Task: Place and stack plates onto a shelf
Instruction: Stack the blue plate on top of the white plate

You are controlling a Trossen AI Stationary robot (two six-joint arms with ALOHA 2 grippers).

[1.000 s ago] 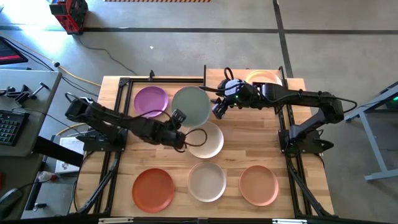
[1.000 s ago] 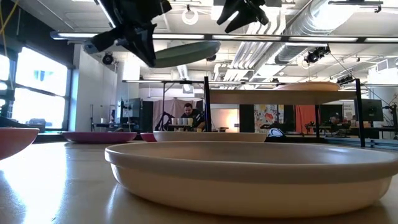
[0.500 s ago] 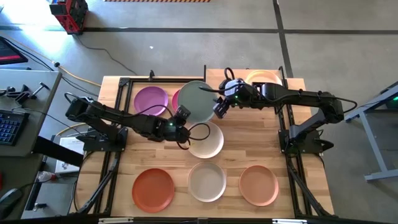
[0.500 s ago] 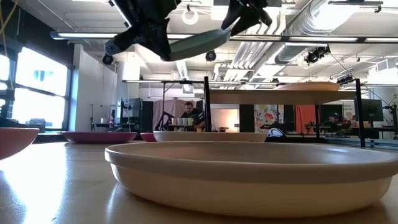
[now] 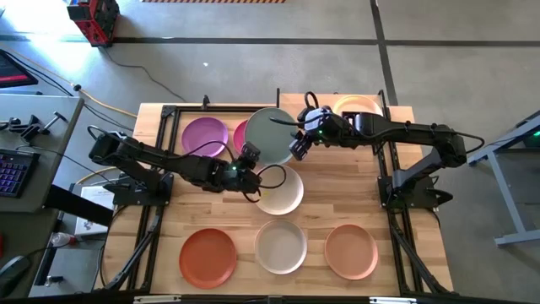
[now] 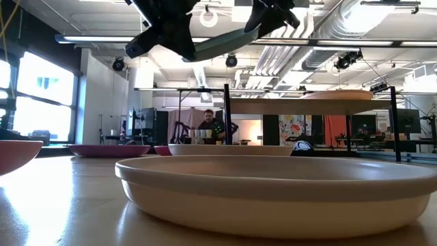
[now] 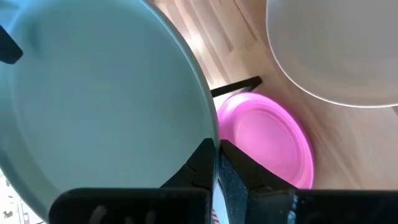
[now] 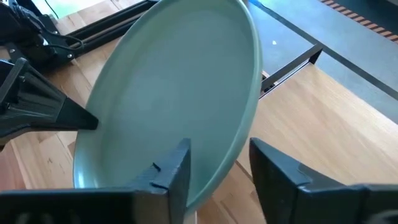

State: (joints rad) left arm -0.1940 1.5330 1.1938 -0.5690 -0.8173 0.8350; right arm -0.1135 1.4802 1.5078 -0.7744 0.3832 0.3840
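Observation:
A pale mint plate is in the air over the table's far middle, tilted; it also shows in the low view. My left gripper is shut on its near-left rim. My right gripper is open at the plate's right rim, one finger over the plate's inner face and the other outside the rim; whether they touch, I cannot tell. The shelf stands at the far right with a peach plate on it. My left gripper pinches the mint plate's rim between its two shut fingers, one on the inner face and one on the underside. The fingers come from the table's left and near side. The plate is lifted clear of the table, tilted, with its right side higher.
A purple plate and a magenta plate lie at the far left, the magenta one partly under the mint plate. A cream plate lies mid-table. An orange-red, an off-white and a peach plate lie along the near edge.
My left gripper has carried the mint plate up and toward the table's far right, toward my right gripper. The plate has tipped, its right side rising, and its right rim now stands between my right gripper's open fingers.

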